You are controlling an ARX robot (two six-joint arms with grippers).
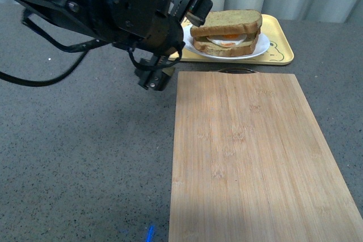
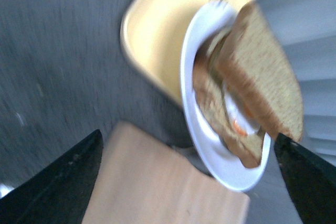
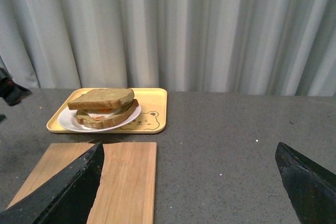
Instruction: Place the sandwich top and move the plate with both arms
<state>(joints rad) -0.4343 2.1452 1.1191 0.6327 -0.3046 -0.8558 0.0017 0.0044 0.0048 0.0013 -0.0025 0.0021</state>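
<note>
The sandwich top [image 1: 227, 22] lies on a stacked sandwich, over a fried egg [image 1: 228, 41] and a lower slice, on the white plate [image 1: 260, 48]. In the front view my left gripper [image 1: 194, 3] is open, held above the table just left of the sandwich and apart from it. The blurred left wrist view shows the left gripper [image 2: 187, 135] wide open, with the plate [image 2: 226, 171] and the sandwich top [image 2: 262, 77] ahead of its fingers. My right gripper [image 3: 189, 145] is open and empty, well back from the sandwich top [image 3: 102, 98] and the plate [image 3: 65, 120]; the front view does not show it.
The plate sits on a yellow tray [image 1: 282, 52] with a bear drawing at the back of the grey table. A bamboo cutting board [image 1: 255, 151] lies in front of the tray. Grey curtains [image 3: 210, 24] hang behind the table.
</note>
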